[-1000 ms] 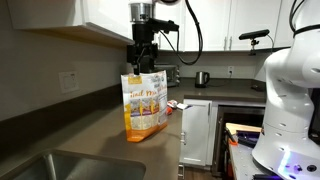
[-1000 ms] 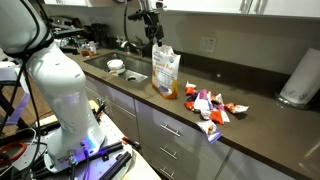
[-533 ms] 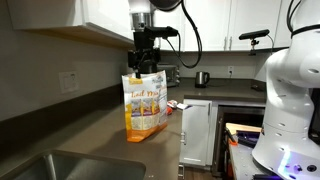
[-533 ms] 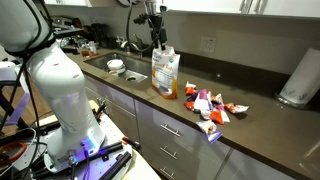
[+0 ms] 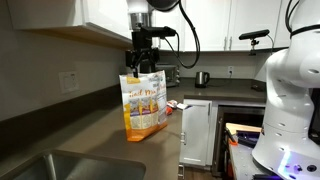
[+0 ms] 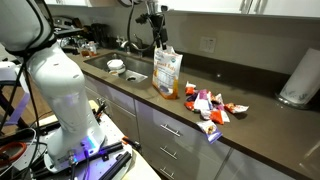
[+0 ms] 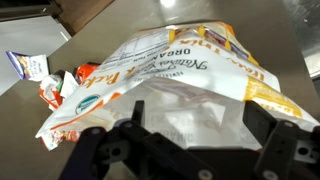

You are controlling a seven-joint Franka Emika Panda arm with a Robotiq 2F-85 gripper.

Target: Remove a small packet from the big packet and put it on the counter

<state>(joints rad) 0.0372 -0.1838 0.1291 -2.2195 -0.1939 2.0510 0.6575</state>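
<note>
Hand (image 5: 145, 67) pts down, fingers (image 7: 95, 148) spread wide.

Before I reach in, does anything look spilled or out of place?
Loose small packets lie scattered on the counter beside the big bag, which stands upright. Nothing else stands out.

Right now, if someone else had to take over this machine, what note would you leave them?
Jaws: open, nothing between them, at the big packet's open top.
Big packet: upright on the counter.
Small packets: several lie in a heap on the counter beside it.
Done: jaws lined up over the big packet.
Left: reach in, grip one small packet, lift it out, set it on the counter. What is inside the big packet does not show.
</note>
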